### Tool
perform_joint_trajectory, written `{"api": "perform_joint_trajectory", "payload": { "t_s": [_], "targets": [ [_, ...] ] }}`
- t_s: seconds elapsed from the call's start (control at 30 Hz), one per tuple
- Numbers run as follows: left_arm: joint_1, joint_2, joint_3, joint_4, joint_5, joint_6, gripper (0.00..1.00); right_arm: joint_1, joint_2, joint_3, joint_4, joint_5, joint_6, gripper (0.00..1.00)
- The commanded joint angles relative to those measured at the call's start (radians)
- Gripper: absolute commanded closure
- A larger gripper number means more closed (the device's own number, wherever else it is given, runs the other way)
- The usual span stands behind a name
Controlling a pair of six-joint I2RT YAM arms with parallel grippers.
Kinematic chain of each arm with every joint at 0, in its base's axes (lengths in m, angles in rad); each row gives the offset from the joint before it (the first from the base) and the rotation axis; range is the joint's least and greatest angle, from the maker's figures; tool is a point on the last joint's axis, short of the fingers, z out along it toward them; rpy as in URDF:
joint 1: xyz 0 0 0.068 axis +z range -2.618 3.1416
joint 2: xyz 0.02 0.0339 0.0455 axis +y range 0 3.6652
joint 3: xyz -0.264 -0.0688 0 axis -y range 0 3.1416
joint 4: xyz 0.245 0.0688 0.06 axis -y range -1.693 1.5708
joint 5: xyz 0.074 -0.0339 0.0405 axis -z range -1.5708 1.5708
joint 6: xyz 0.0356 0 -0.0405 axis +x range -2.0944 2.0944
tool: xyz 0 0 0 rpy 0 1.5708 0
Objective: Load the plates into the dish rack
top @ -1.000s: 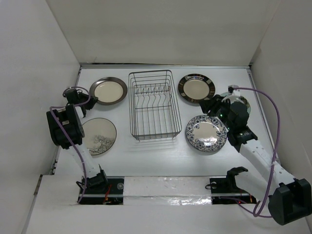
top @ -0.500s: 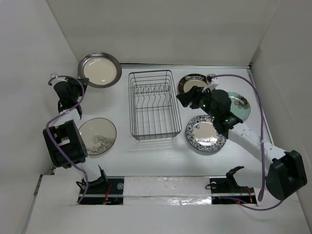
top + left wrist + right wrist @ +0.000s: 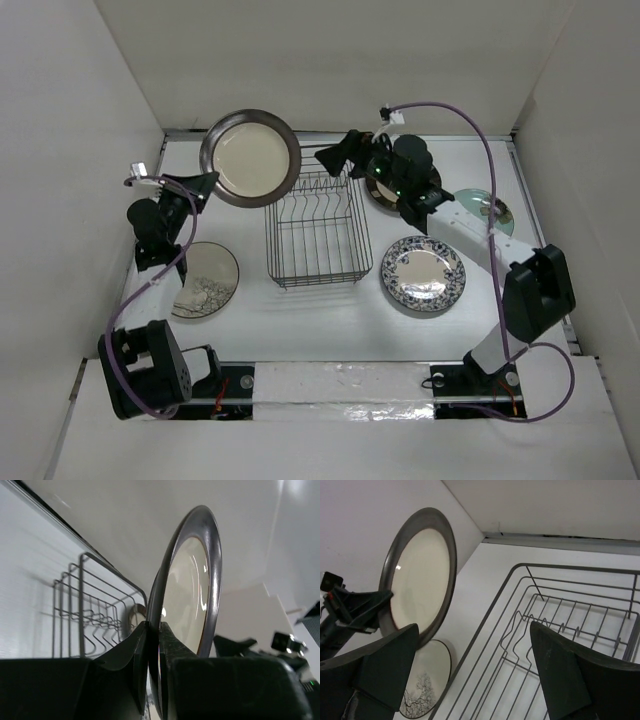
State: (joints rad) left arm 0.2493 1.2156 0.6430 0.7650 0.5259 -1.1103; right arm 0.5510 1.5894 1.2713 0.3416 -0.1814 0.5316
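Over the far left corner of the dish rack [image 3: 315, 215] hangs the dark-rimmed plate [image 3: 250, 157], and that's the big change. A second ago it lay flat on the table [image 3: 320, 320] left of the rack. Half a second ago it was up and out to the left. Now it's held up with its face toward the overhead camera, right beside the rack's far rim.

The left gripper [image 3: 205, 182] has its jaws clamped on the plate's lower rim. The left wrist view shows both fingers [image 3: 132, 655] pinching that edge.

Big move on the other side too: the right gripper [image 3: 335, 152] has swung away from the plates right of the rack. It now sits above the rack's far end, jaws wide apart, holding nothing. Its wrist camera looks out between its own fingers at the plate's cream face and the bare tines below.

For the task, this reads as plate number one on its way in, not yet seated; the rack holds nothing. Four more plates wait flat on the table:
- the speckled plate [image 3: 203, 280], left of the rack
- the floral plate [image 3: 423, 273], right of the rack
- the teal plate [image 3: 485, 210], also right of the rack
- the black-rimmed plate [image 3: 383, 198], right of the rack's far end and partly under the right arm

My guess is that the open right gripper is coming in to steady or take the plate above the tines.
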Motion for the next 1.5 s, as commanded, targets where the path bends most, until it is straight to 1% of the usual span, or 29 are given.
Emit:
{"api": "perform_joint_trajectory", "payload": {
  "t_s": [0.0, 0.07, 0.17, 0.27, 0.33, 0.4, 0.43, 0.47, 0.5, 0.53, 0.57, 0.6, 0.63, 0.67, 0.7, 0.73, 0.83, 0.9, 1.0, 1.03, 1.1, 1.17, 1.23, 1.3, 1.33, 1.4, 1.43, 1.47],
  "targets": [
    [-0.018, -0.109, -0.019, 0.226, 0.080, -0.080, 1.00, 0.013, 0.049, 0.092, 0.007, -0.062, -0.038, 0.01],
    [-0.042, -0.145, -0.034, 0.212, 0.114, -0.069, 1.00, 0.013, 0.066, 0.117, -0.001, -0.104, -0.042, 0.01],
    [-0.108, -0.188, -0.037, 0.130, 0.117, 0.013, 1.00, 0.013, 0.087, 0.128, 0.011, -0.163, -0.042, 0.01],
    [-0.128, -0.203, -0.052, 0.149, 0.143, 0.006, 1.00, 0.023, 0.109, 0.148, 0.011, -0.205, -0.056, 0.01],
    [-0.128, -0.196, -0.054, 0.161, 0.192, -0.006, 1.00, 0.023, 0.135, 0.157, 0.005, -0.211, -0.059, 0.03],
    [-0.137, -0.199, -0.068, 0.177, 0.207, -0.014, 1.00, 0.023, 0.156, 0.164, 0.013, -0.231, -0.056, 0.10],
    [-0.162, -0.208, -0.071, 0.172, 0.215, -0.010, 1.00, 0.032, 0.173, 0.163, 0.023, -0.246, -0.051, 0.15],
    [-0.162, -0.211, -0.071, 0.152, 0.221, -0.002, 1.00, 0.032, 0.182, 0.161, 0.036, -0.288, -0.044, 0.27],
    [-0.162, -0.212, -0.069, 0.142, 0.230, 0.016, 1.00, 0.032, 0.187, 0.157, 0.046, -0.311, -0.036, 0.33],
    [-0.162, -0.235, -0.059, 0.078, 0.243, 0.061, 1.00, 0.032, 0.190, 0.137, 0.086, -0.366, -0.033, 0.63],
    [-0.162, -0.235, -0.059, 0.077, 0.243, 0.061, 1.00, 0.032, 0.190, 0.137, 0.086, -0.366, -0.033, 0.64],
    [-0.171, -0.243, -0.051, 0.022, 0.243, 0.082, 1.00, 0.041, 0.179, 0.129, 0.089, -0.368, -0.033, 0.85],
    [-0.180, -0.251, -0.036, -0.010, 0.237, 0.105, 1.00, 0.041, 0.169, 0.117, 0.097, -0.357, -0.033, 0.94],
    [-0.180, -0.270, -0.029, -0.039, 0.215, 0.145, 0.96, 0.041, 0.158, 0.094, 0.108, -0.348, -0.032, 1.00],
    [-0.180, -0.278, -0.028, -0.079, 0.207, 0.161, 0.89, 0.041, 0.144, 0.088, 0.108, -0.334, -0.032, 1.00],
    [-0.180, -0.283, -0.013, -0.104, 0.203, 0.179, 0.74, 0.041, 0.120, 0.083, 0.106, -0.316, -0.025, 1.00],
    [-0.200, -0.300, 0.015, -0.196, 0.175, 0.259, 0.61, 0.041, 0.071, 0.066, 0.102, -0.258, -0.019, 1.00],
    [-0.200, -0.303, 0.014, -0.214, 0.154, 0.285, 0.59, 0.030, 0.051, 0.074, 0.082, -0.228, -0.019, 1.00],
    [-0.200, -0.286, 0.012, -0.230, 0.140, 0.288, 0.55, 0.009, 0.026, 0.086, 0.065, -0.187, 0.002, 1.00],
    [-0.200, -0.283, 0.012, -0.230, 0.135, 0.291, 0.52, -0.006, 0.021, 0.089, 0.066, -0.176, 0.020, 1.00],
    [-0.200, -0.286, 0.014, -0.236, 0.125, 0.291, 0.51, -0.022, 0.006, 0.091, 0.062, -0.156, 0.028, 1.00],
    [-0.200, -0.283, 0.038, -0.280, 0.103, 0.322, 0.44, -0.036, -0.003, 0.102, 0.027, -0.118, 0.022, 1.00],
    [-0.200, -0.281, 0.070, -0.349, 0.056, 0.355, 0.43, -0.063, -0.026, 0.106, 0.004, -0.072, 0.013, 1.00],
    [-0.200, -0.294, 0.079, -0.384, -0.002, 0.395, 0.40, -0.063, -0.049, 0.105, -0.027, -0.043, -0.005, 1.00],
    [-0.200, -0.300, 0.098, -0.432, -0.032, 0.412, 0.38, -0.063, -0.058, 0.108, -0.042, 0.015, -0.019, 1.00],
    [-0.200, -0.320, 0.119, -0.481, -0.113, 0.469, 0.38, -0.063, -0.068, 0.137, -0.101, 0.068, -0.057, 1.00],
    [-0.200, -0.324, 0.129, -0.503, -0.122, 0.478, 0.39, -0.063, -0.063, 0.157, -0.125, 0.129, -0.076, 1.00],
    [-0.211, -0.340, 0.127, -0.504, -0.119, 0.484, 0.41, -0.040, -0.051, 0.187, -0.212, 0.169, -0.134, 1.00]
  ]
}}
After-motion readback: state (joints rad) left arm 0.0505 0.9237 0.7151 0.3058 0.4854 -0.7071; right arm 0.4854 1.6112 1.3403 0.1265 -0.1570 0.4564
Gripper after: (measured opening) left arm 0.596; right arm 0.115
